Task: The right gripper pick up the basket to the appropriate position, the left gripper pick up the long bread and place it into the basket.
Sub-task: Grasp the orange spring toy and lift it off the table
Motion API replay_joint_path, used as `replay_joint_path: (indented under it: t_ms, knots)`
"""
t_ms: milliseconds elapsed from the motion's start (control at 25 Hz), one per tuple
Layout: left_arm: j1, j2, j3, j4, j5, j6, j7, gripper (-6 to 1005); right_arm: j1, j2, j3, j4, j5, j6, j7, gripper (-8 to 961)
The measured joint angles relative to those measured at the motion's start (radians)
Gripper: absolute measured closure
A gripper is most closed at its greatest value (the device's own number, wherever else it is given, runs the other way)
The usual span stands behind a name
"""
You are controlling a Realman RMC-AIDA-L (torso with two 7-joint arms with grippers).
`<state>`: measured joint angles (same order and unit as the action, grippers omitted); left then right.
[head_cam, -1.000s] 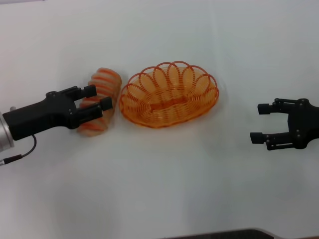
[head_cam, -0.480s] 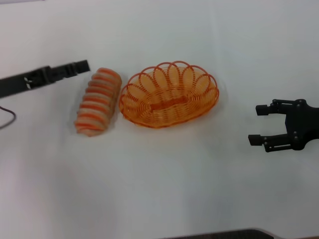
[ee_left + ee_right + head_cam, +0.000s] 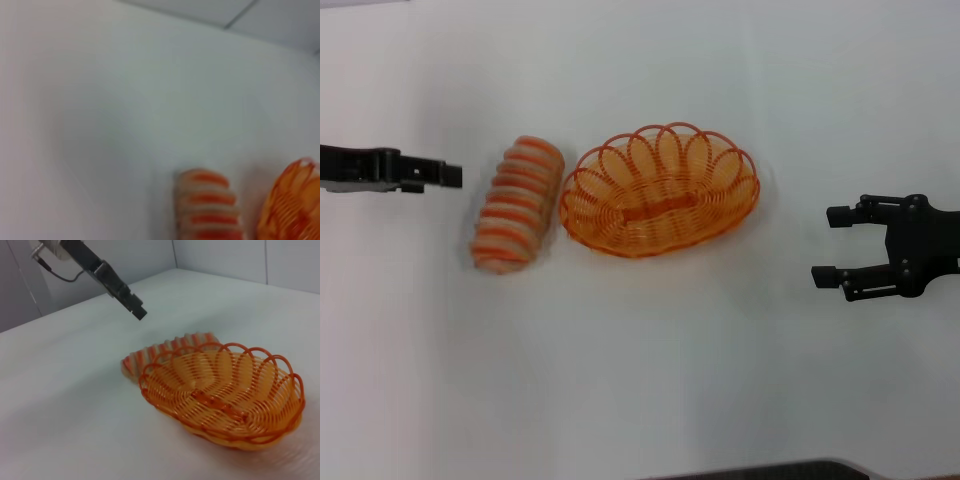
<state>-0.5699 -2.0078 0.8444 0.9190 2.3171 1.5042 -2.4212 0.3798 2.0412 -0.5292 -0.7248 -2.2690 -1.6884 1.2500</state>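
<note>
**Inspector A:** Start with the largest item. The table (image 3: 640, 380) is white and bears both task items. The basket (image 3: 660, 190) sits near its centre, empty, flat on the surface. Nothing is touching it.

**Inspector B:** Agreed. The long bread (image 3: 517, 204) lies just beside the basket on the robot's left, a narrow gap between them, its length running roughly alongside the basket's end.

**Inspector A:** Grippers?

**Inspector B:** The right gripper (image 3: 832, 246) hangs well apart from the basket on the robot's right, fingers spread, holding nothing. The left gripper (image 3: 448, 174) is near the far end of the bread, not touching it, seen edge-on. Its fingers read as one dark bar, so I cannot tell whether they are spread or pressed together. It holds nothing.

**Inspector A:** Risks from here, in your judgement?

**Inspector B:** Three. The basket is light woven plastic; a pinch on the looped rim could slip or tip it. Shifting the basket could nudge the bread, given how close they lie. And the ridged, rounded bread may roll if the left gripper closes off-centre or across a ridge.
</note>
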Motion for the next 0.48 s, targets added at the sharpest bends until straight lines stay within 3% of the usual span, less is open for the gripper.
replay_joint_path:
  t_ms: [160, 480]
  knots:
    - [-0.045, -0.027, 0.060, 0.093, 0.136, 0.026, -0.067, 312, 0.002, 0.000, 0.000, -0.001, -0.001, 0.003, 0.004, 36]
    - [-0.117, -0.131, 0.089, 0.233, 0.327, 0.089, -0.086, 313, 0.004, 0.003, 0.000, -0.001, -0.001, 0.007, 0.004, 36]
